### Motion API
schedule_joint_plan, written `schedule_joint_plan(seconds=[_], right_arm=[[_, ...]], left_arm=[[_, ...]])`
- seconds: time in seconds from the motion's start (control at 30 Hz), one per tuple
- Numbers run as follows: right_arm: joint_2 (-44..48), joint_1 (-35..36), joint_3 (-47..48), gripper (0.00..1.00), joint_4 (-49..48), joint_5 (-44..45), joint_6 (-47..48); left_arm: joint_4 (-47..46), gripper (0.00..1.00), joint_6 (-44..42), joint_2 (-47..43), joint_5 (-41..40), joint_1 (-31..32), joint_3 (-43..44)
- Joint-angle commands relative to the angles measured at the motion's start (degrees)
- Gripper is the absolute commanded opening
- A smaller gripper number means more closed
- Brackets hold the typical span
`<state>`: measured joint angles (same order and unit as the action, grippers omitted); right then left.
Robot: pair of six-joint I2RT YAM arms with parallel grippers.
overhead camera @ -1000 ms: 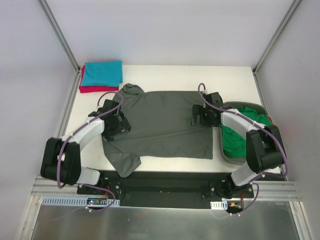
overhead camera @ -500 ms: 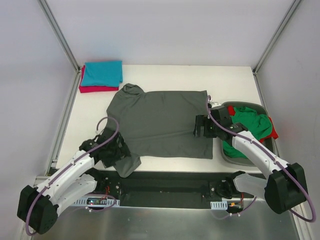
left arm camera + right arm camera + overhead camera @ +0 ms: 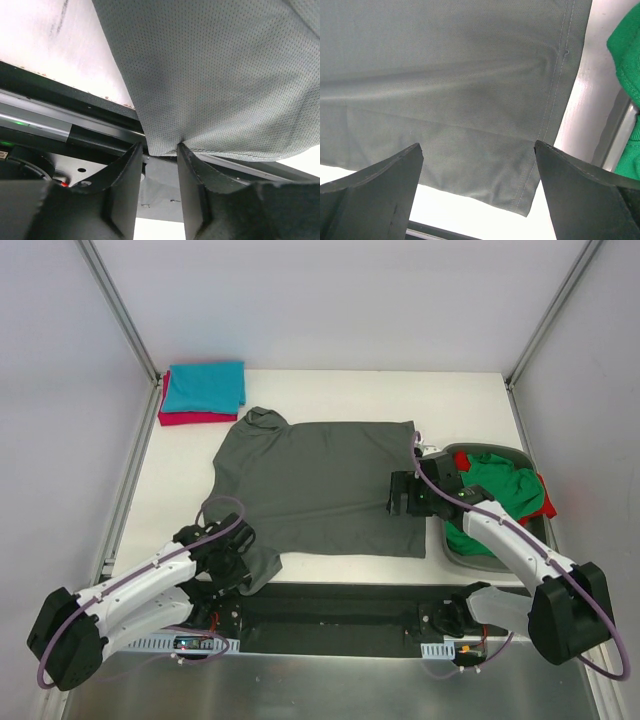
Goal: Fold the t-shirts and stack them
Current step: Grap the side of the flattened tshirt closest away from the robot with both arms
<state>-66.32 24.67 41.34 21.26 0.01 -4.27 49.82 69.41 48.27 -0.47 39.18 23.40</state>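
Left fingers [image 3: 125,180] have dropped to the worktop's [image 3: 350,390] near edge and now pinch the flat grey shirt's [image 3: 320,480] sleeve; right fingers [image 3: 380,175] hang spread over its hem. I count two folded at the far-left corner (teal [image 3: 205,387] on crimson [image 3: 185,419]); green [image 3: 495,480] and red [image 3: 543,502] wait in the tub [image 3: 497,449].

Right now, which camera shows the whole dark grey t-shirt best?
The top view: the dark grey t-shirt lies spread flat, nearly all visible. The left wrist view shows only a sleeve edge caught in the left pincer; the right wrist view shows only its hem corner beneath the open right pincer.
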Motion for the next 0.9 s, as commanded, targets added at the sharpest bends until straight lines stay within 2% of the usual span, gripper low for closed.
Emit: schedule_joint_plan(seconds=[0.0, 0.07, 0.1, 0.17, 0.33, 0.5, 0.67, 0.8, 0.87], right_arm=[[-0.21, -0.06, -0.03, 0.96, -0.87, 0.60, -0.39], [-0.21, 0.03, -0.12, 0.96, -0.87, 0.69, -0.39], [-0.12, -0.06, -0.03, 0.96, -0.69, 0.78, -0.47], [0.49, -0.06, -0.38, 0.96, -0.34, 0.78, -1.00], [5.75, 0.03, -3.01, 0.96, 2.73, 2.80, -3.98], [15.94, 0.38, -8.46, 0.96, 5.63, 4.29, -9.16], [25.27, 1.61, -16.11, 0.96, 6.17, -1.31, -15.14], [27.13, 3.72, -18.22, 0.98, 9.94, -0.36, -18.48], [26.34, 4.60, -18.66, 0.97, 11.78, 3.58, -19.98]], left_arm=[[0.63, 0.33, 1.87, 0.60, 0.29, 1.42, 0.69], [-1.73, 0.32, 1.87, 0.51, 0.38, 1.51, -0.45], [-2.96, 0.28, 1.70, 0.68, 1.77, 1.51, -0.89], [-5.43, 0.00, 1.43, 0.68, 2.49, 1.60, -1.25], [-6.05, 0.00, -0.67, -4.58, 1.00, 1.95, 1.12], [-6.05, 0.00, -5.51, -7.31, 1.52, 1.95, 4.81], [-6.05, 0.00, -8.32, -6.00, 3.10, 1.87, 7.10], [-6.05, 0.00, -8.59, -5.29, 2.14, 1.95, 7.36], [-6.05, 0.00, -8.67, -5.12, 2.05, 1.95, 7.54]])
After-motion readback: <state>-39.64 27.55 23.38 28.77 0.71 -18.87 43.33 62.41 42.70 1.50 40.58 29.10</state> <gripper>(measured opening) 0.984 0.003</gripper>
